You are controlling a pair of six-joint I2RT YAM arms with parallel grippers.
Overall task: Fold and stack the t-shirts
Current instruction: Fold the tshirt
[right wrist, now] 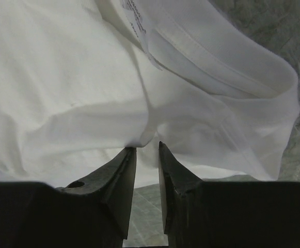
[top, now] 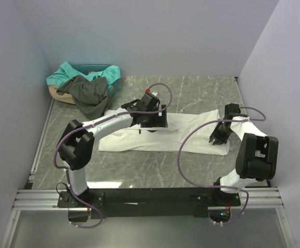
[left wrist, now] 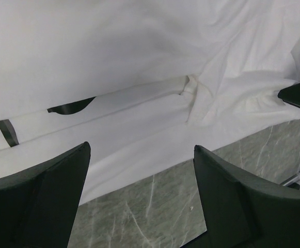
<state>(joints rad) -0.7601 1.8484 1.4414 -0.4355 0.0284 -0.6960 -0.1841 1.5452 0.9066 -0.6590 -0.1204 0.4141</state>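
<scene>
The large white t-shirt [top: 186, 132] lies spread sideways across the middle of the marble table, folded lengthwise into a long band. My left gripper [top: 152, 124] hovers over its middle, jaws wide open and empty; in the left wrist view the gripper [left wrist: 142, 155] is above the shirt's [left wrist: 113, 62] near edge. My right gripper [top: 218, 138] is at the shirt's right end, jaws almost closed and closing on a fold of the white cloth [right wrist: 62, 77] at the gripper [right wrist: 147, 147] tips. The dark grey shirt [top: 90, 95] and the teal shirt [top: 67, 72] lie heaped at the back left.
A teal bin [top: 111, 72] and a tan basket [top: 54, 93] hold the heaped shirts in the back left corner. Grey walls close in the left, back and right. Bare marble [left wrist: 165, 206] shows in front of the white shirt. A neck label [right wrist: 134, 15] shows on the cloth.
</scene>
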